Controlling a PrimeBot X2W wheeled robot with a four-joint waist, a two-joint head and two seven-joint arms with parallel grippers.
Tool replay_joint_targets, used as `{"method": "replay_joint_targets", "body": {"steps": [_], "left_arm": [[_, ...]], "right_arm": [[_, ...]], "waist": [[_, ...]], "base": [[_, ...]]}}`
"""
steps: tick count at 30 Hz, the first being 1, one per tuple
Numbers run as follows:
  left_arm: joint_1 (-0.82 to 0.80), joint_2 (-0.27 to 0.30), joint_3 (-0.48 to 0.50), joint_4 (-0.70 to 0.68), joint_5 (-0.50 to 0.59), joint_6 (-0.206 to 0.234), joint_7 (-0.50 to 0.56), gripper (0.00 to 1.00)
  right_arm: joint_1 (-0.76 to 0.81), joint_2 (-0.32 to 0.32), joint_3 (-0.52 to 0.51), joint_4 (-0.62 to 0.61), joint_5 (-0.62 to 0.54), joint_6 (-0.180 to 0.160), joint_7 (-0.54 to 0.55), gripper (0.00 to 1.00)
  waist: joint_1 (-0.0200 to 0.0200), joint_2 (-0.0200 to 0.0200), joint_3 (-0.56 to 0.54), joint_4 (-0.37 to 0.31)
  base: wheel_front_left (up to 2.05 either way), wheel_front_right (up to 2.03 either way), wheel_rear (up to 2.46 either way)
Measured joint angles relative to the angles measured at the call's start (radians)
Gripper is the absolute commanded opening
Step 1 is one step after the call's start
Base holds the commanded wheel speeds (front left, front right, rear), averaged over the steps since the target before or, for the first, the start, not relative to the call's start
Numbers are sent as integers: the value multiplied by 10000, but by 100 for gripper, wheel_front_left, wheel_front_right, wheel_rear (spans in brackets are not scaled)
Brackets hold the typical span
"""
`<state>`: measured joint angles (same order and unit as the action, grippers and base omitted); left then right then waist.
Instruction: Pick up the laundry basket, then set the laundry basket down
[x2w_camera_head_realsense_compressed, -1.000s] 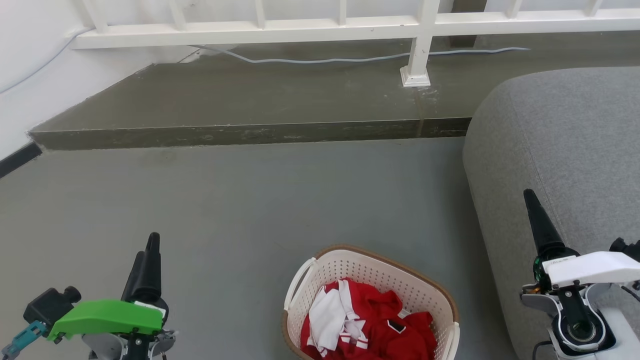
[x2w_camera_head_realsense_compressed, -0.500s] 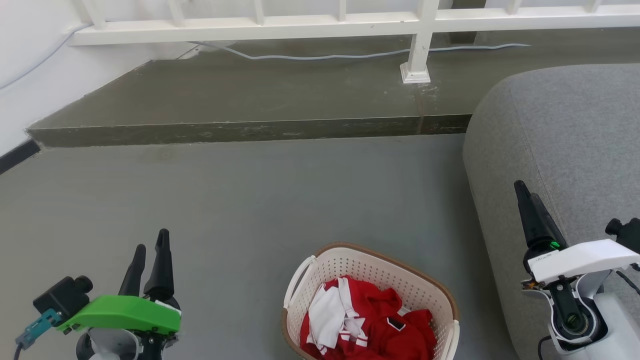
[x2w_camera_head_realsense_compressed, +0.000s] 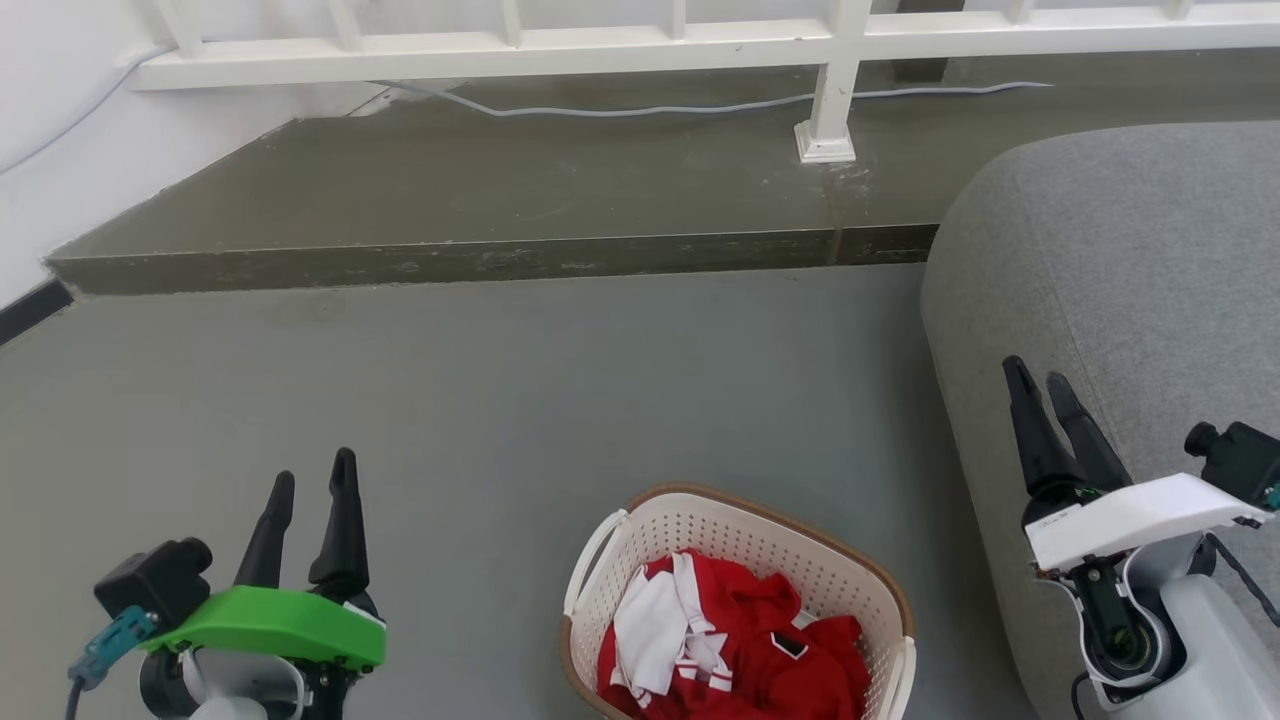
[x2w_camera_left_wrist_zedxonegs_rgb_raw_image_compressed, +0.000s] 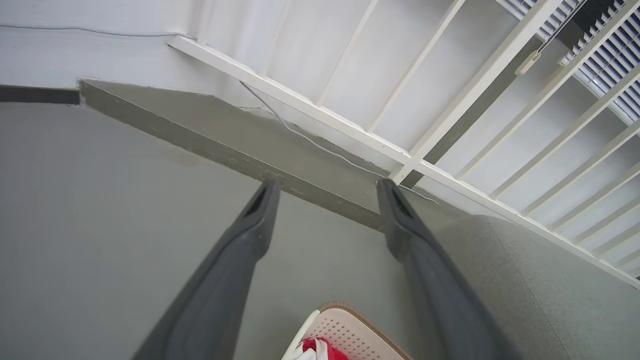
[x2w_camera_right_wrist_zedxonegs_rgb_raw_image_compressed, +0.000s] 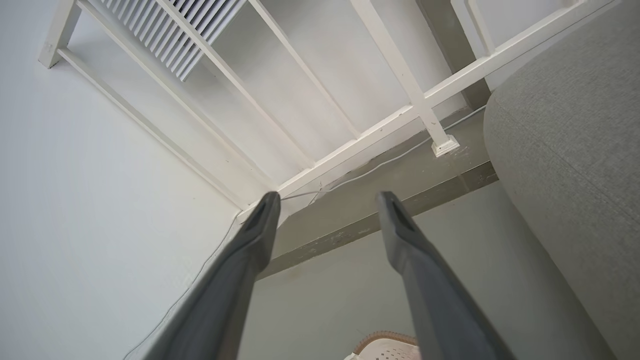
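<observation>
The laundry basket (x2w_camera_head_realsense_compressed: 790, 575), cream-white and perforated with a brown rim, stands on the grey floor at the bottom middle of the head view, holding red and white clothes (x2w_camera_head_realsense_compressed: 735, 640). Its rim corner shows in the left wrist view (x2w_camera_left_wrist_zedxonegs_rgb_raw_image_compressed: 350, 332) and the right wrist view (x2w_camera_right_wrist_zedxonegs_rgb_raw_image_compressed: 387, 347). My left gripper (x2w_camera_head_realsense_compressed: 312, 478) is open, well to the left of the basket and apart from it. My right gripper (x2w_camera_head_realsense_compressed: 1036, 376) is open on the basket's right, over the sofa's edge, holding nothing.
A grey sofa (x2w_camera_head_realsense_compressed: 1130, 290) fills the right side, close beside the basket. A raised step (x2w_camera_head_realsense_compressed: 480, 265) crosses the floor ahead, with a white railing (x2w_camera_head_realsense_compressed: 640, 45) and a loose cable (x2w_camera_head_realsense_compressed: 640, 108) behind it. A white wall runs along the left.
Both grippers turned and stayed open. Both arms shifted inward and slightly forward. The basket stayed where it was.
</observation>
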<state>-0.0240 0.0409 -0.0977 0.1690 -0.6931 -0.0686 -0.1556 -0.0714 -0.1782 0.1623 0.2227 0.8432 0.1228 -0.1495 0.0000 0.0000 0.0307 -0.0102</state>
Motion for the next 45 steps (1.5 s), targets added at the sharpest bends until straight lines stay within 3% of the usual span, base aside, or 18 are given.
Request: {"method": "replay_joint_targets", "body": {"steps": [28, 45], "left_arm": [[-22, 0, -545, -748, 2903, 263, -936, 100], [-25, 0, -631, -792, 2945, 372, -961, 100]], "right_arm": [[-129, 36, 525, -21, -3266, 4, -943, 100], [-223, 176, 433, -4, -3536, 4, -997, 100]], "waist": [[0, 0, -14, -228], [0, 0, 51, -247]], "base": [[0, 0, 0], [0, 0, 0]]}}
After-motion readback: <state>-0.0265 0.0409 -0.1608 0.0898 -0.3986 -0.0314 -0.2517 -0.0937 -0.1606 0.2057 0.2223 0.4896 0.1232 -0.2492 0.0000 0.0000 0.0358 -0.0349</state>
